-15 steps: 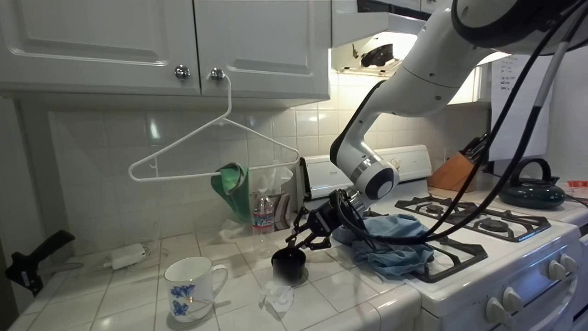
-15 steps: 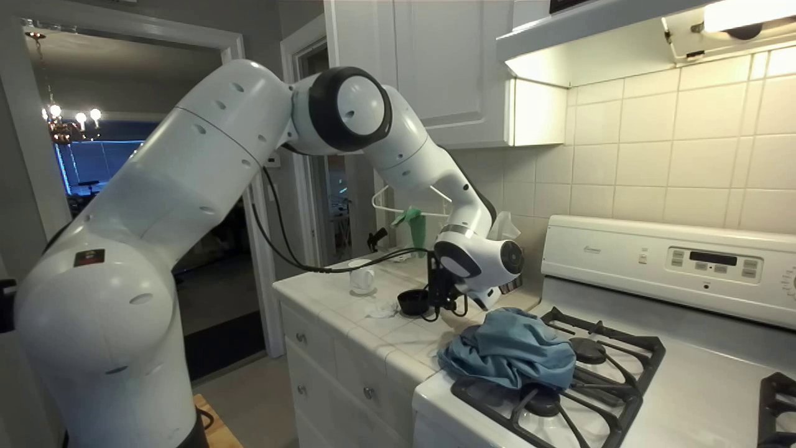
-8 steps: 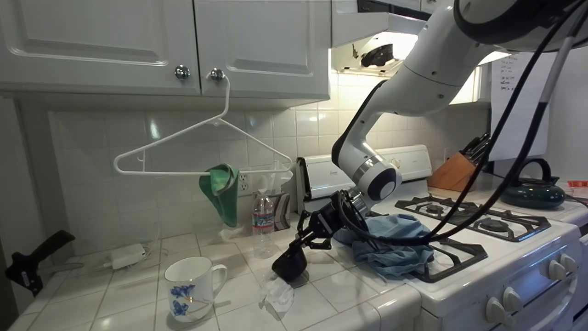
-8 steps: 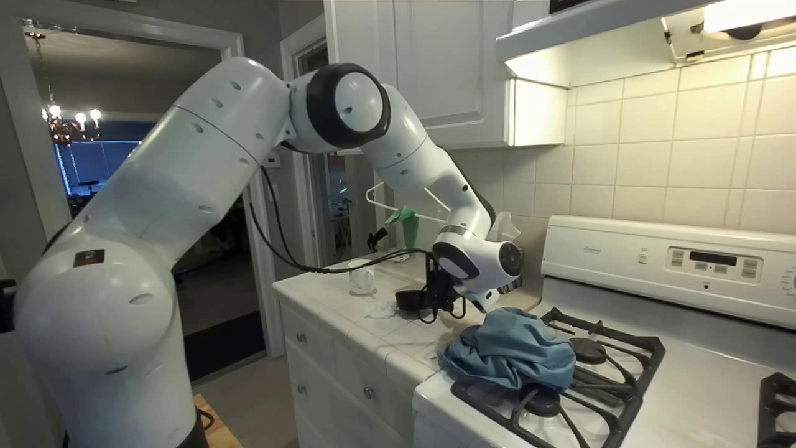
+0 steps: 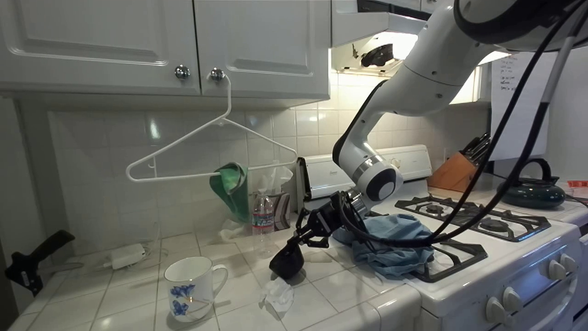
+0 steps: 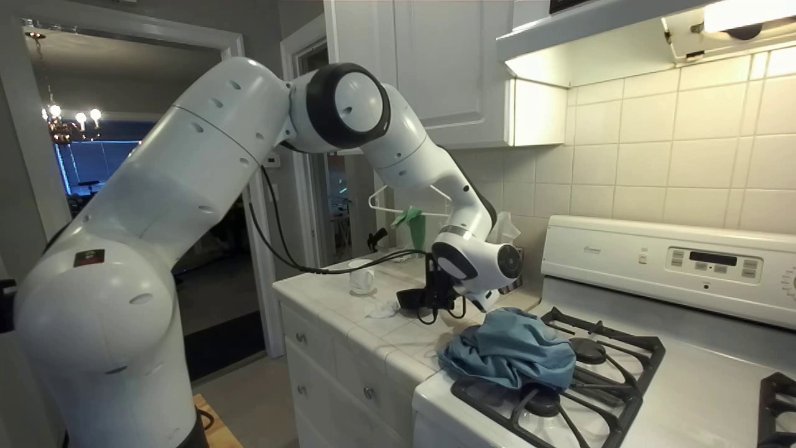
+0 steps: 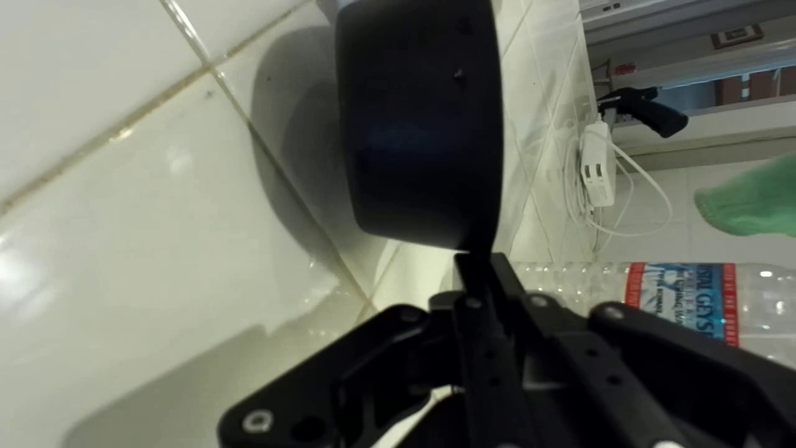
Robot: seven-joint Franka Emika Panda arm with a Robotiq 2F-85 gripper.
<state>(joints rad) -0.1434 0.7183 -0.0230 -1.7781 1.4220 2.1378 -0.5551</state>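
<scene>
I saw the fingers (image 7: 509,277) pinching a black cup (image 7: 416,130) by its edge; in the wrist view, it lay toward eleven o'clock from them.

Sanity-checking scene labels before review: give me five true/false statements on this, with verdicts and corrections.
1. The gripper is shut on the black cup. True.
2. The black cup is upright in the grip. False: it is tilted.
3. The green cloth hangs on the white hanger. True.
4. The mug lies on its side. False: the mug stands upright on the counter.
5. The blue cloth lies on the stove. True.
</scene>
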